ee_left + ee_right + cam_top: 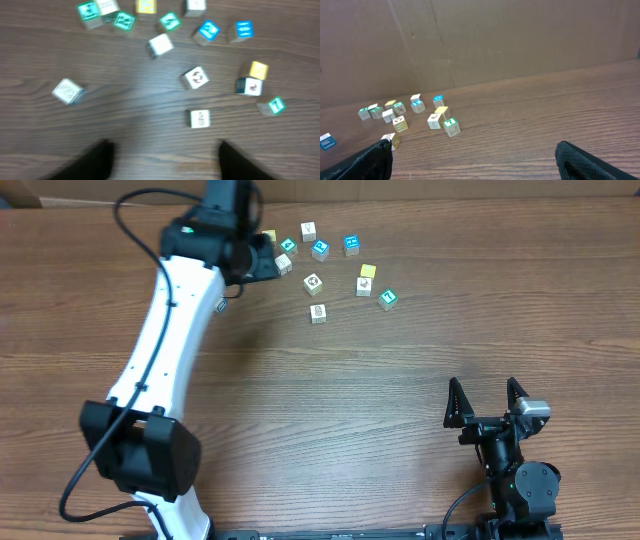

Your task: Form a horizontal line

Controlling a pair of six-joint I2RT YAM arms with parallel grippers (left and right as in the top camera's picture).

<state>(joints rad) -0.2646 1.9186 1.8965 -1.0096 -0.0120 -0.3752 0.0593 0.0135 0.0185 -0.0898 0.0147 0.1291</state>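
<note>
No straight row of four cubes shows; the small picture cubes lie scattered at the far middle of the table. Among them are three white cubes with dark prints and a teal cube with a white 7 [388,299] [274,105] [451,122]. My left gripper [262,266] [165,157] is open and empty at the left edge of the cluster. My right gripper [488,402] [475,160] is open and empty, far from the cubes.
A yellow cube [368,272] [258,70], two blue cubes [351,245] [320,250], teal and white ones [288,247] [308,230] lie loose in the cluster. One tilted cube [220,305] [67,91] lies apart to the left. A cardboard wall [495,40] stands behind the table.
</note>
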